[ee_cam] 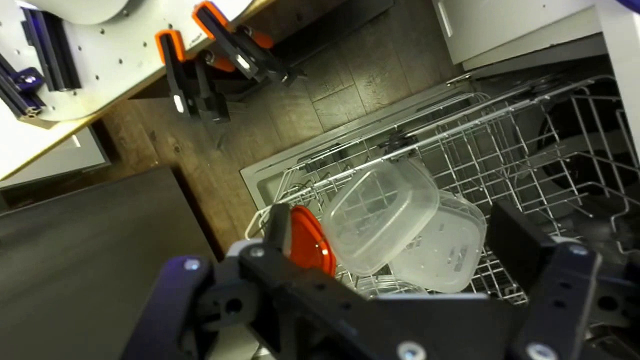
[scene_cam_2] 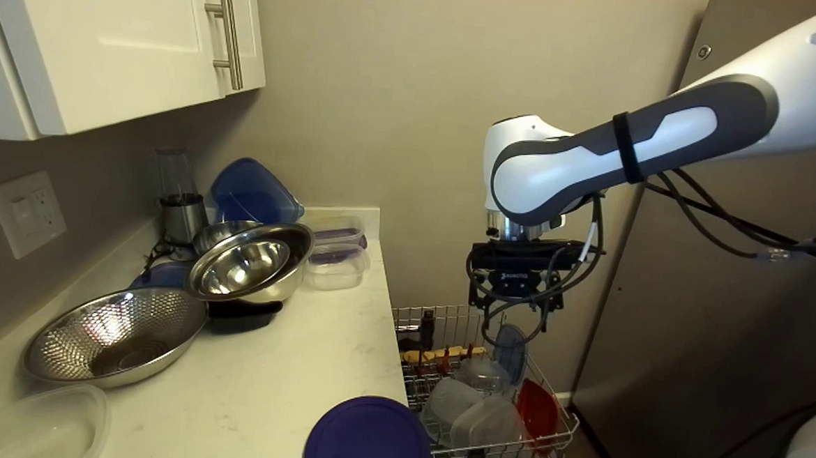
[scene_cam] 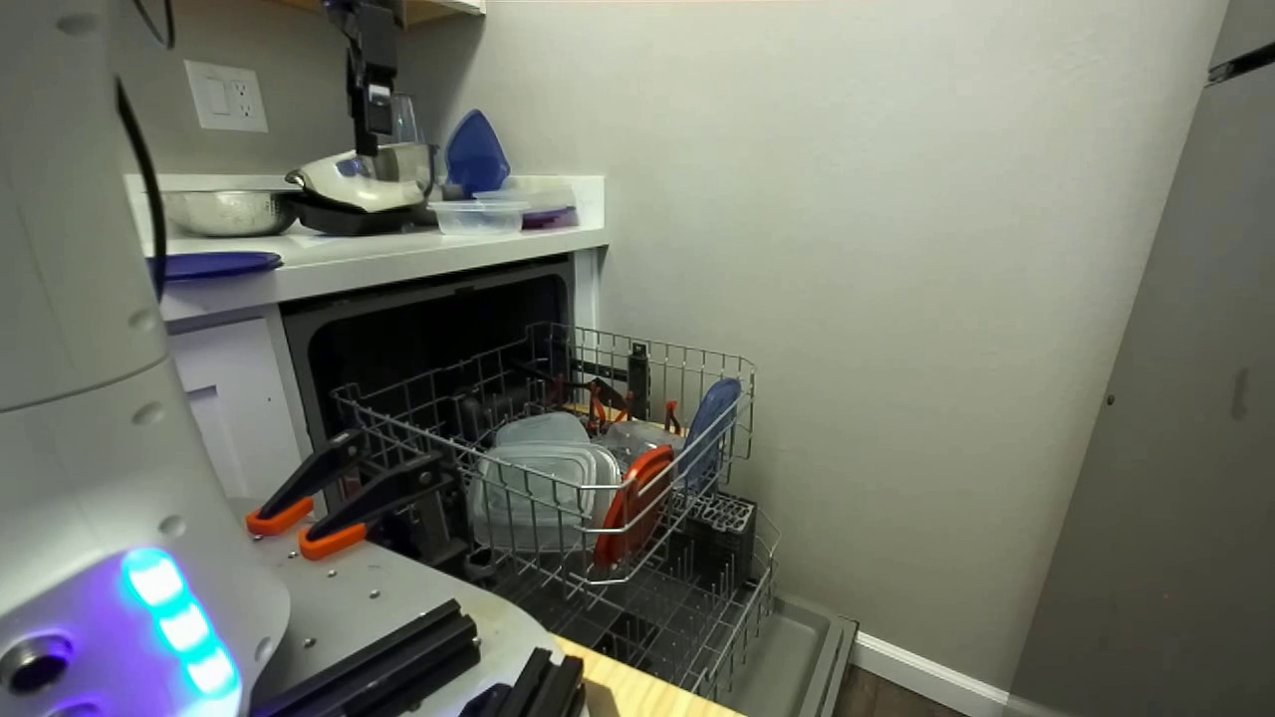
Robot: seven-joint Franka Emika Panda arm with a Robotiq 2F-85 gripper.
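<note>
Gripper (ee_cam: 397, 230) empty, jaws spread wide, above rack (ee_cam: 345, 172). In rack: two clear tubs (ee_cam: 377, 215), overlapping in wrist view; red lid (ee_cam: 309, 242) tilted beside.

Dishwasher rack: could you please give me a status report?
Gripper open, nothing held. Clear containers in rack. Red lid close beside them, possibly in the way.

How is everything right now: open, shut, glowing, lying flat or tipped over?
Fingers, open, holding nothing
Dishwasher, open
Top rack, pulled out, loaded
Bottom rack, pulled out
Red lid, standing tilted in the top rack
Upper cabinet, looks shut
Colander, right way up
Metal bowls, stacked, tipped
Round lid, lying flat
Robot lights, glowing blue
Light switch, can't tell on or off
</note>
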